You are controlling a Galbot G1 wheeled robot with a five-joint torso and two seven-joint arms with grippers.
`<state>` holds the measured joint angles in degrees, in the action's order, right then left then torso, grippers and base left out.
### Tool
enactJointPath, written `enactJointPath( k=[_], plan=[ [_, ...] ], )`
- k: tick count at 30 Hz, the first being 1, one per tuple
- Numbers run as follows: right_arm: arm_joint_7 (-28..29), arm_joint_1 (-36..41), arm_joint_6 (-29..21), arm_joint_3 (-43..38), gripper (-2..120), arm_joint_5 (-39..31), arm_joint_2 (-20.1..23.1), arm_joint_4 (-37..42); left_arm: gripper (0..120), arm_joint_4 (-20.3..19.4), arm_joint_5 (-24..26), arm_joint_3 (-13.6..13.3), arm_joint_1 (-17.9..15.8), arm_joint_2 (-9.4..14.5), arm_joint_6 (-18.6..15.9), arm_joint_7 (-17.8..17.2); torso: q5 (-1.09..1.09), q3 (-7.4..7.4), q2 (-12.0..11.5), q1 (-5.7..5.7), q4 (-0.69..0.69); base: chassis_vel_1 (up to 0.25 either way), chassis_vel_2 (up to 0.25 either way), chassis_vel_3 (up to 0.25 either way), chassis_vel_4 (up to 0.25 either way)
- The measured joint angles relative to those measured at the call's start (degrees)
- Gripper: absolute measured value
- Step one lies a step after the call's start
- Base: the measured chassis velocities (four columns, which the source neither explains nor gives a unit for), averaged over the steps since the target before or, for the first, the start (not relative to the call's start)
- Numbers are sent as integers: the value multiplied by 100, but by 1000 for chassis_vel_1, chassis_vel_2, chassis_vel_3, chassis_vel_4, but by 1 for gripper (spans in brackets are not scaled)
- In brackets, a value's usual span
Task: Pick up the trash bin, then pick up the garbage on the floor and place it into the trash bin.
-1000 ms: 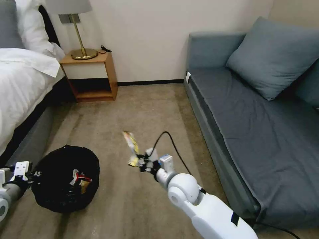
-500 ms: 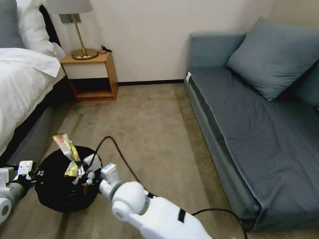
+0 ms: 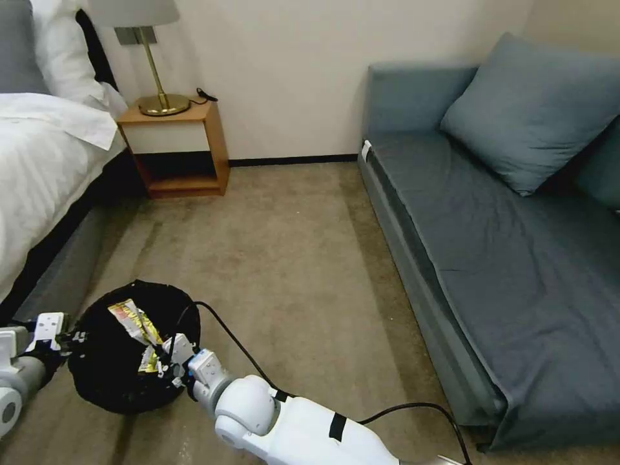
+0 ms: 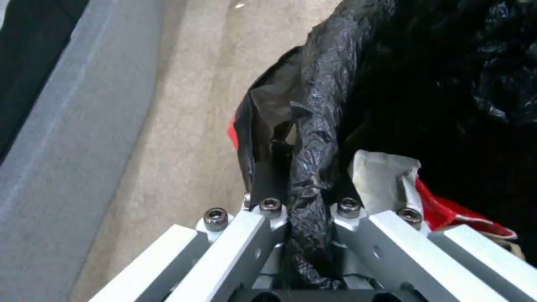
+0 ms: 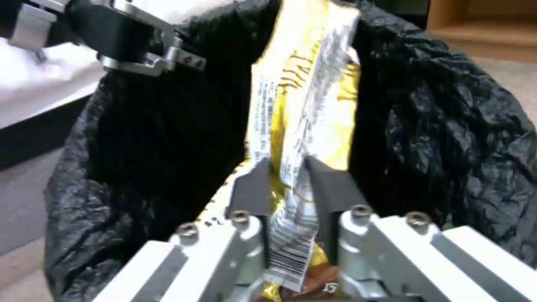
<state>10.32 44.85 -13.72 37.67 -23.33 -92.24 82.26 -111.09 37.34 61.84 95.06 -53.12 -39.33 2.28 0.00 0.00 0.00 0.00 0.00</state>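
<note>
The trash bin (image 3: pixel 97 381), lined with a glossy black bag, is at the lower left beside the bed base. My left gripper (image 3: pixel 66 338) is shut on its rim; in the left wrist view the left gripper (image 4: pixel 308 197) pinches a fold of the bag (image 4: pixel 419 84). My right gripper (image 3: pixel 159 365) reaches over the bin's mouth from the right, opening to let go of a long gold wrapper (image 3: pixel 134 319) that slants down inside the bag. Seen from the right wrist, the wrapper (image 5: pixel 305 105) runs between the fingers (image 5: pixel 253 191) with the bag (image 5: pixel 447 126) around it. A red-white wrapper (image 4: pixel 447 207) lies in the bin.
A white bed (image 3: pixel 39 161) runs along the left, with a wooden nightstand (image 3: pixel 177 145) and brass lamp (image 3: pixel 155 71) at the back wall. A grey-blue sofa (image 3: pixel 504 245) lines the right. Bare carpet (image 3: pixel 284 245) lies between them. A black cable (image 3: pixel 258 368) trails along my right arm.
My right arm swung left from mid-floor to the bin with the gold wrapper, then lowered it into the bag. The left gripper and the bin stayed put.
</note>
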Motion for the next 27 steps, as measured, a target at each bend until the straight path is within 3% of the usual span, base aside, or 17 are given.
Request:
enactJointPath(
  k=[13,17,18,21,23,27],
  plan=[
    [-69,7,128,-54,66,199,10,211,3,27,15,-16,-43,-26,0,1,0,0,0,0,-1,0,0,0,0],
    [-34,136,227,-385,85,261,12,771,3,117,243,24,-134,-66,-21,-64,0,0,0,0,0,0,0,0,0],
    [-34,136,227,-385,85,261,12,771,3,117,243,24,-134,-66,-21,-64,0,0,0,0,0,0,0,0,0],
    [-51,573,404,-1114,98,385,372,1439,3,160,379,91,-176,-76,-41,-88,3,0,0,0,2,0,0,0,0],
    [-55,784,520,-1413,99,539,510,1645,3,169,398,109,-181,-77,-44,-91,2,0,0,0,-1,0,0,0,0],
    [-84,1506,1210,-2489,100,1257,833,2132,3,182,440,153,-201,-90,-45,-90,3,0,0,0,-2,0,0,0,0]
  ],
)
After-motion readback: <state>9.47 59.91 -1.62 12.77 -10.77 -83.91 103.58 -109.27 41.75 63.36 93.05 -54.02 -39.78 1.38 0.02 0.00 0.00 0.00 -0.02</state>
